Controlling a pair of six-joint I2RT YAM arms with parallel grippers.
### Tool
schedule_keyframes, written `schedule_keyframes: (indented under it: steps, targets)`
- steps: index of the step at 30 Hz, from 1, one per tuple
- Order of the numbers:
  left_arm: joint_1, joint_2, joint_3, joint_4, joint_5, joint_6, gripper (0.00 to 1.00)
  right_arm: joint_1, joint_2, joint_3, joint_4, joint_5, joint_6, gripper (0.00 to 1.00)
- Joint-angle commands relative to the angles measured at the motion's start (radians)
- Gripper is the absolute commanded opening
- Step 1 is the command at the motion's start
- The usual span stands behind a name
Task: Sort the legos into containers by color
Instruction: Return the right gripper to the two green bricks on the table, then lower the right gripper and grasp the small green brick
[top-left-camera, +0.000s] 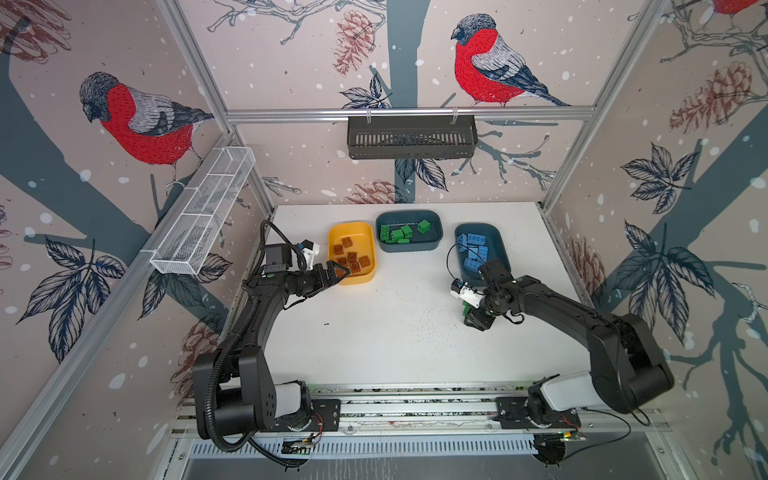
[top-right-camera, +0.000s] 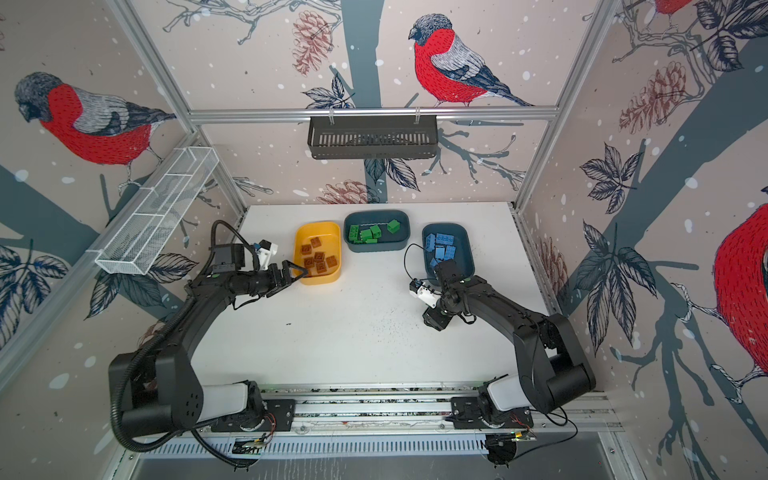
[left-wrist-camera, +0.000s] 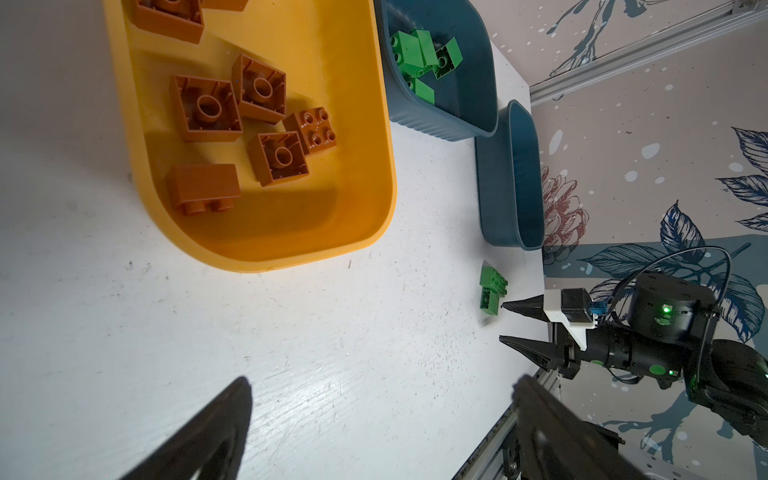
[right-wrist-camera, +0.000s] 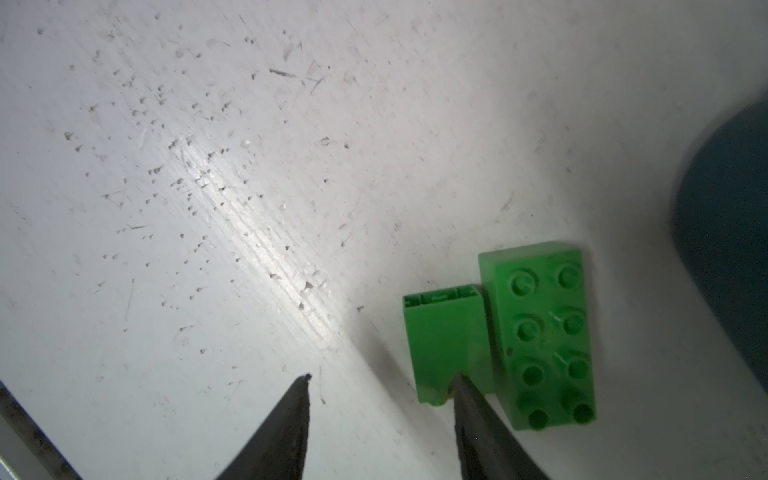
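Last stretch, I reckon: two green studded plastic bricks (right-wrist-camera: 540, 332) lie touching on the white tabletop (right-wrist-camera: 208, 166), beside the dark teal plastic tub (top-left-camera: 500, 249) w/ light blue bricks (top-left-camera: 476, 239). Right gripper (right-wrist-camera: 382, 377) hangs over them, jaws apart, nothing pinched. It needs centring on one brick. Left gripper (top-left-camera: 340, 272) is spread, empty, at the yellow plastic tub (top-left-camera: 353, 232) w/ brown-orange bricks (top-left-camera: 365, 262). Sorted greens (top-left-camera: 401, 232) sit in the middle teal tub (top-left-camera: 409, 247).
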Motion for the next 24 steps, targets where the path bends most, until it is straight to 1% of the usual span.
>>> schedule_keyframes:
  steps: [1, 15, 19, 24]
  targets:
    - [0.001, 0.001, -0.002, 0.007, 0.004, 0.014, 0.97, 0.005, 0.005, 0.003, 0.022, 0.026, -0.009, 0.56]
    - [0.002, -0.003, -0.014, 0.011, 0.004, 0.015, 0.97, 0.019, 0.049, 0.011, 0.042, 0.078, -0.019, 0.55]
    - [0.001, -0.001, -0.019, 0.013, 0.005, 0.015, 0.97, 0.026, 0.058, 0.009, 0.049, 0.074, -0.017, 0.55]
    - [0.001, -0.006, -0.023, 0.012, 0.005, 0.015, 0.97, 0.034, 0.064, 0.013, 0.034, 0.038, -0.017, 0.51]
